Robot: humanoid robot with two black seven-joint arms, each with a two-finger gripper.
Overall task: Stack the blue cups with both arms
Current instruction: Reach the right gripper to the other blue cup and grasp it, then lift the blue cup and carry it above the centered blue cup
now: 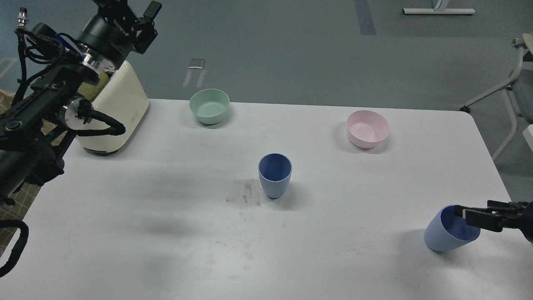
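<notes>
One blue cup (275,175) stands upright in the middle of the white table (166,233). The other blue cup (445,235) sits near the right edge, tilted with its mouth up and to the right. My right gripper (472,212) comes in from the right edge, and its front finger lies across this cup's mouth at the rim. Its two fingers look apart, with nothing held. My left gripper (139,12) is raised high at the top left, above a cream appliance and far from both cups. It is partly cut off by the top edge.
A cream appliance (116,116) stands at the table's back left, under my left arm. A mint-green bowl (209,106) is at the back centre and a pink bowl (368,129) at the back right. Scuff marks (245,193) lie left of the middle cup. A chair frame (514,83) stands beyond the right edge.
</notes>
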